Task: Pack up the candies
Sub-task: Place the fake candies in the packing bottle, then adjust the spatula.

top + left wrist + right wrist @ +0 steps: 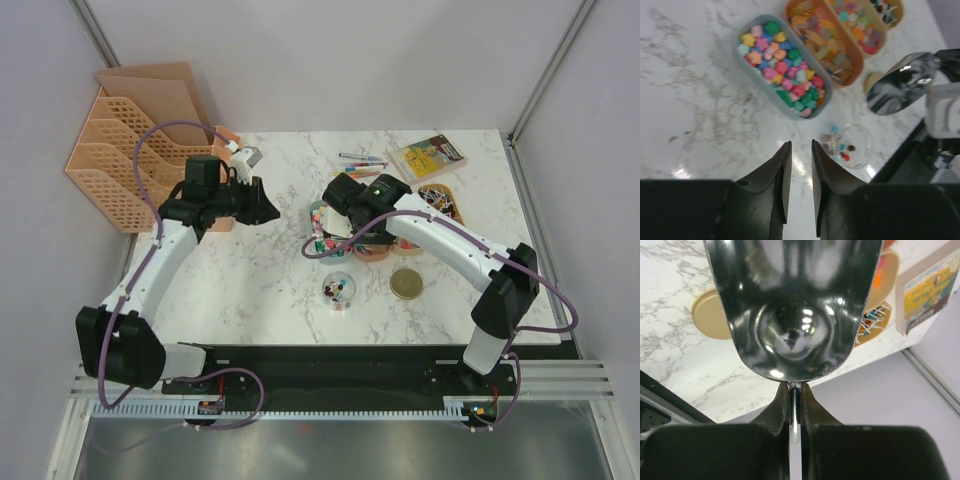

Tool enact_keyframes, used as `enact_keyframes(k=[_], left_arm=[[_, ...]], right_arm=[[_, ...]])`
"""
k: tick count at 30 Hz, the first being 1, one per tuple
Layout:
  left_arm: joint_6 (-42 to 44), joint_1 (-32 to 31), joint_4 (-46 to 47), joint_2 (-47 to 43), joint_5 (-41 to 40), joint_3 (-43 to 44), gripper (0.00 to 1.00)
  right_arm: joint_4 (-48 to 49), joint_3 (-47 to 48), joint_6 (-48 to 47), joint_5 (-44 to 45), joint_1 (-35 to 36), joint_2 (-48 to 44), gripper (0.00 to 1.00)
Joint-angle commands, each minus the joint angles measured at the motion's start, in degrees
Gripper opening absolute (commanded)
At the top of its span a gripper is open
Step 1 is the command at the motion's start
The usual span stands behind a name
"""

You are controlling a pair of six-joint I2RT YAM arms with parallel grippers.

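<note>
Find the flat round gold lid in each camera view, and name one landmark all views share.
Top external: the gold lid lies on the marble, right of the small clear jar.
Left wrist: right of centre, a sliver of it shows behind the metal scoop.
Right wrist: at the left edge, partly behind the scoop.
Shared landmark: the orange tray holding sticks.

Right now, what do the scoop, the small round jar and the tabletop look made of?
The scoop looks like polished metal, likely steel: mirror-like reflections. The small jar is clear glass or plastic, unclear which: candies show through. The tabletop is glossy white marble-look with grey veins, possibly laminate.
</note>
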Motion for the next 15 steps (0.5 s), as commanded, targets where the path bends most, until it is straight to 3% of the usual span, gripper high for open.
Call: enact_keyframes(k=[1,2,3,6,15], left_arm=[[-8.07,0.02,-0.95,4.63,19.51,5.22,0.31],[-8.78,0.02,-0.78,7.08,23.1,6.27,0.36],[-9.4,-0.16,-0.69,8.15,24.09,6.72,0.48],[-11.42,-0.68,-0.25,11.92,25.06,8.13,0.64],[-12.04,-2.26,0.46,16.33,28.85,10.06,0.54]], right_arm=[[1.12,0.88,1.85,-6.67,0.22,-0.14,0.0],[1.99,1.66,1.94,-7.37,0.13,0.03,0.0],[2.44,2.28,2.2,-7.99,0.13,0.3,0.0],[3.67,5.71,2.64,-10.8,0.13,1.26,0.0],[3.58,12.22,3.78,-11.77,0.13,5.83,0.0]])
